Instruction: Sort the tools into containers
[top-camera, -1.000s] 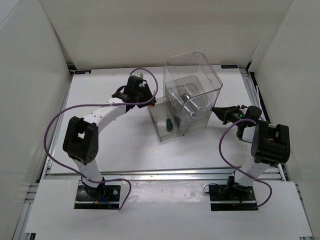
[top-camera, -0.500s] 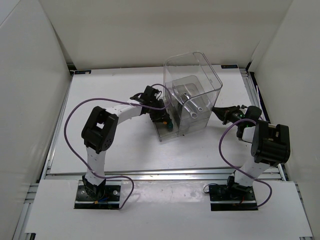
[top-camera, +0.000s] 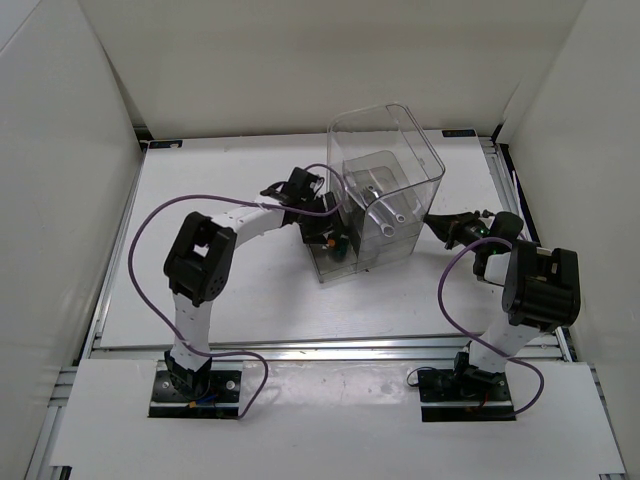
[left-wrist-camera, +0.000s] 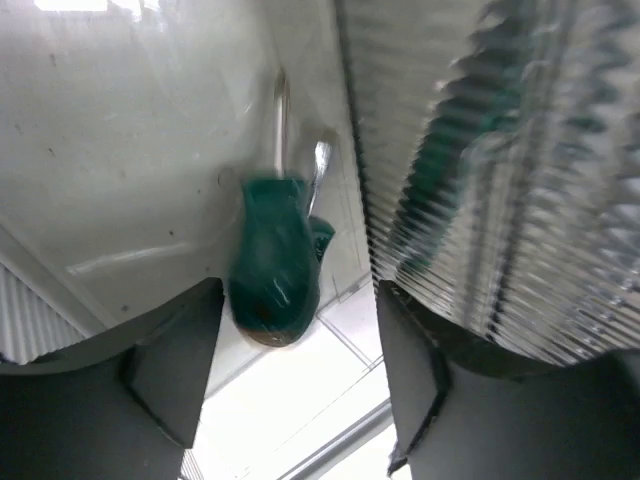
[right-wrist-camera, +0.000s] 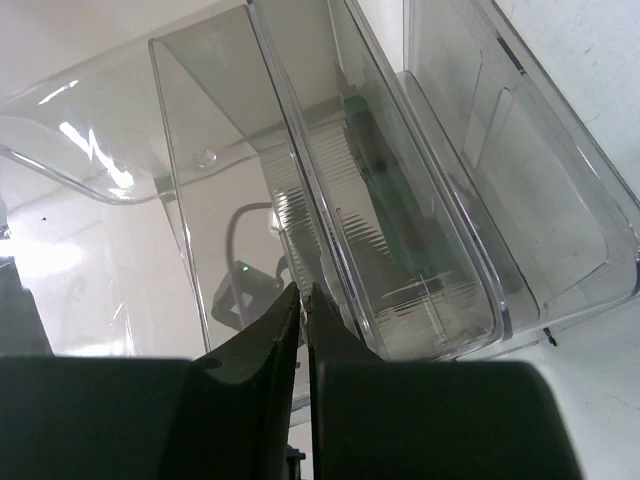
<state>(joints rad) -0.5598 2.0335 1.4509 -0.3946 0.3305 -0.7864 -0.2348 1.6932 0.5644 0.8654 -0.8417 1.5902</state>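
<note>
L gripper (left-wrist-camera: 298, 290) reached bin (top-camera: 420, 160), jaws apart near blurry green screwdriver (left-wrist-camera: 272, 270); R gripper (right-wrist-camera: 303, 295) closed.

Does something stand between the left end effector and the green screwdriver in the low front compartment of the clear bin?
Nothing visible does. In the left wrist view the green screwdriver lies straight beyond the open left end effector, with no other thing over it. The ribbed clear wall of the bin stands to one side, not in between.

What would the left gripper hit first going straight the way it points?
Most likely the green-handled screwdriver, dead ahead of the open left gripper in the clear bin's low compartment; depth is unclear.
</note>
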